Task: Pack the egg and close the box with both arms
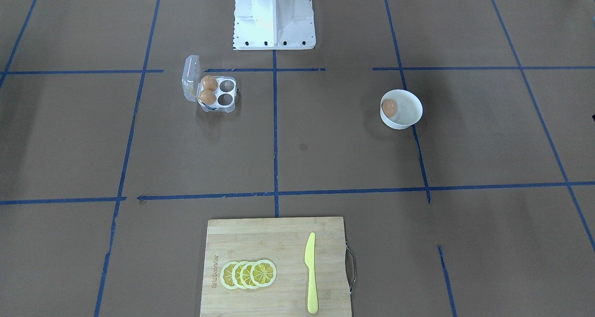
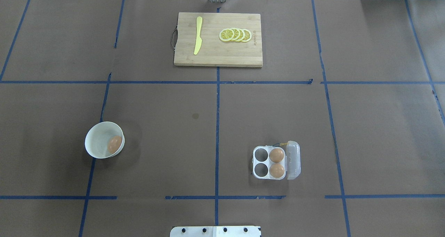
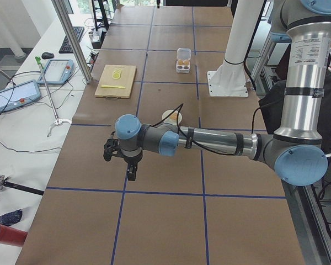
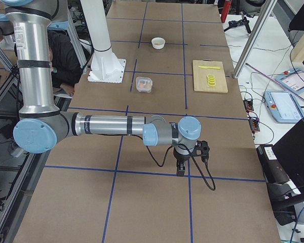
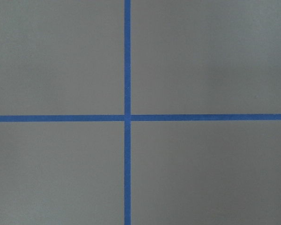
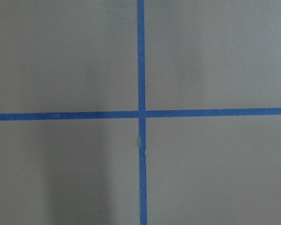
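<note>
The clear egg box (image 2: 260, 163) stands on the table with its lid (image 2: 293, 160) hinged open. Two orange-brown eggs (image 2: 276, 155) fill the cups by the lid, and the two other cups are empty. A third egg (image 2: 114, 144) lies in a white bowl (image 2: 99, 136). The box (image 1: 228, 99) and the bowl's egg (image 1: 389, 107) also show in the front view. My left gripper (image 3: 124, 165) hangs over bare table far from the bowl. My right gripper (image 4: 182, 166) hangs far from the box. They show only in the side views, so I cannot tell whether they are open. Both wrist views show only brown paper and blue tape.
A wooden cutting board (image 1: 260, 242) lies at the operators' side with lemon slices (image 1: 248, 274) and a yellow knife (image 1: 310, 273) on it. The white base block (image 1: 274, 15) stands at the robot's side. Blue tape lines cross the brown paper.
</note>
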Robot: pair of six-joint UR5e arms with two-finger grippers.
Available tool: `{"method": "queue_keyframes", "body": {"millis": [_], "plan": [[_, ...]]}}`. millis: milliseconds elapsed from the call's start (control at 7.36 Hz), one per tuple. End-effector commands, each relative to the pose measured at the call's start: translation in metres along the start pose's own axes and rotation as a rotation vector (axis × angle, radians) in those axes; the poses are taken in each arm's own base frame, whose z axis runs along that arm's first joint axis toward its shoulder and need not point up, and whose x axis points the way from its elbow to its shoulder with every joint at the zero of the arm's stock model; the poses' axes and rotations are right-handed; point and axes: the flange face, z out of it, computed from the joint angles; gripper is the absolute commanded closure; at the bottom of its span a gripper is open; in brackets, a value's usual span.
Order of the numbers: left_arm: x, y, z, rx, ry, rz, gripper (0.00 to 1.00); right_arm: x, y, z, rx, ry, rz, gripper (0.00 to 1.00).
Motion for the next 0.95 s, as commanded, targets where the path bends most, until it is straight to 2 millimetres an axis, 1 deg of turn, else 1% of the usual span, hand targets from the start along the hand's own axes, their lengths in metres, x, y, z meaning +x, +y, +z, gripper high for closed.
{"method": "queue_keyframes", "body": {"millis": [0,136,272,408,543,679,815], "plan": [[0.005,-0.003,-0.004,0.035,0.005,0.037,0.0,-0.002,0.0,-0.002,0.003,0.0,0.0,0.0],[0.006,-0.003,-0.005,0.052,0.01,0.055,0.0,-0.003,0.0,-0.003,0.005,-0.004,-0.002,0.0],[0.009,-0.003,-0.005,0.054,0.012,0.064,0.0,-0.01,0.001,-0.01,0.018,-0.008,-0.024,0.0],[0.021,-0.005,0.004,0.039,0.011,0.083,0.0,-0.015,0.002,-0.013,0.025,-0.014,-0.033,0.0],[0.039,-0.009,-0.004,0.06,0.027,0.115,0.0,-0.02,0.004,-0.007,0.013,-0.019,-0.039,0.0],[0.048,-0.01,-0.012,0.08,0.029,0.136,0.0,-0.036,0.003,-0.01,0.03,-0.022,-0.072,0.0],[0.074,-0.037,-0.03,0.132,0.041,0.19,0.0,-0.041,0.002,-0.014,0.04,-0.022,-0.081,0.0]]}}
